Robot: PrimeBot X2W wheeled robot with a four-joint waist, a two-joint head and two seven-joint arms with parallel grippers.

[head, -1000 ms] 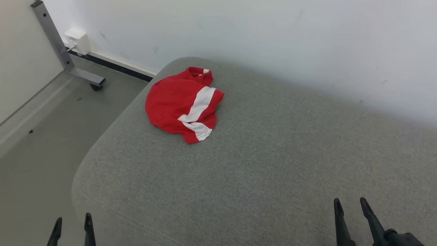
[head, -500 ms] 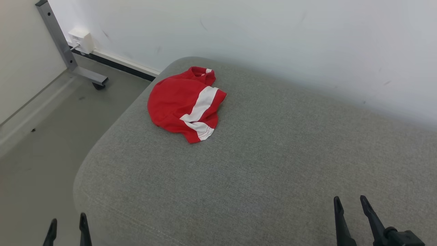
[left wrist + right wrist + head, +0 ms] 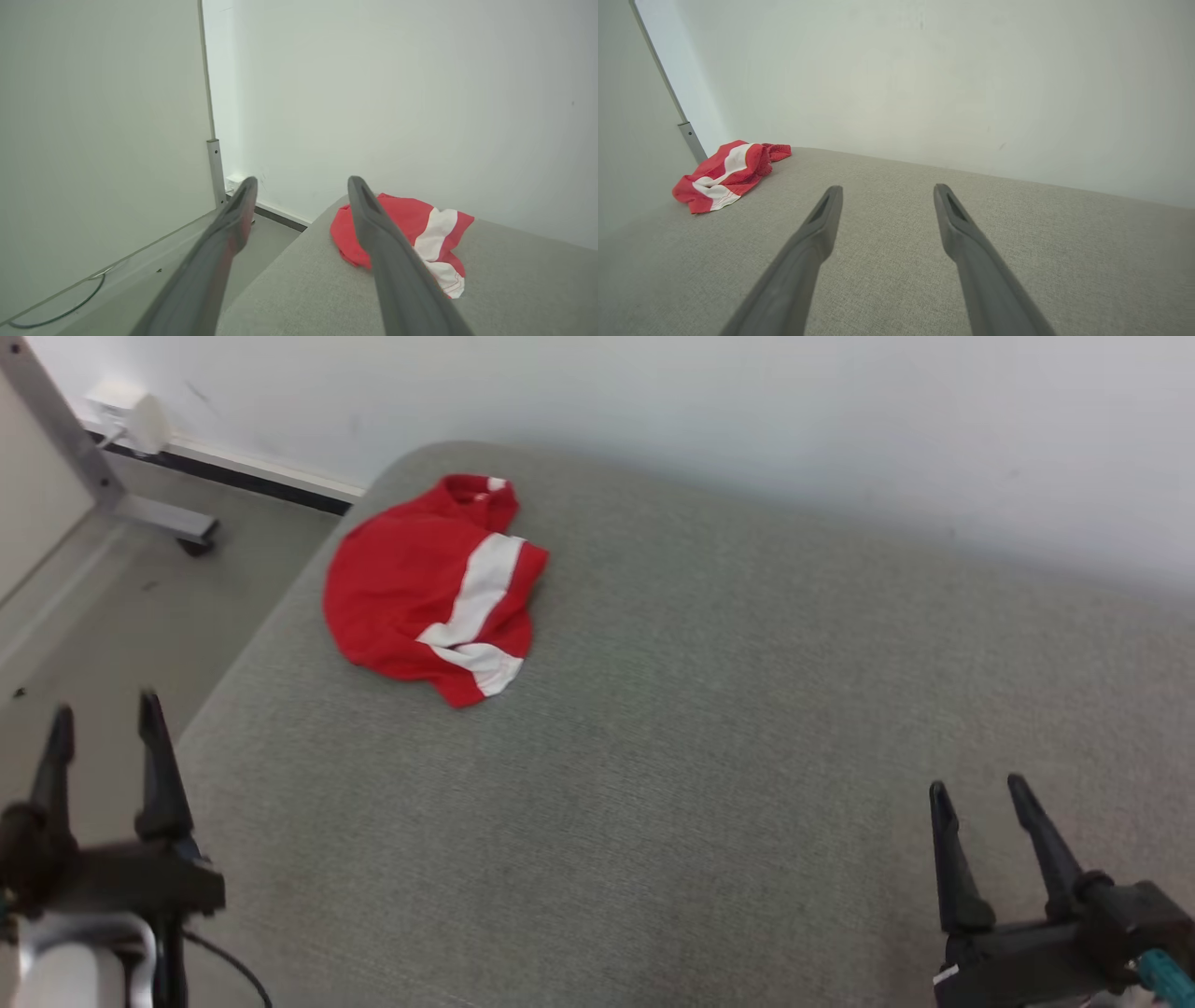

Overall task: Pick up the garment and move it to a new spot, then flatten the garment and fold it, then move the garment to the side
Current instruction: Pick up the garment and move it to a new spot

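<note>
Left hand (image 3: 302,182) wide; garment (image 3: 409,218), perhaps crumpled

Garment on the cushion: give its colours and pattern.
The garment is red with white bands; head view shows it best.

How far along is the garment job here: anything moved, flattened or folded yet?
Done: nothing visible. The red and white garment lies crumpled near the far left corner of the grey cushion, untouched. In hand: the left gripper and right gripper are open and empty, both short of it, the left nearer. Left: pickup and move, flattening, folding, setting it aside.
</note>
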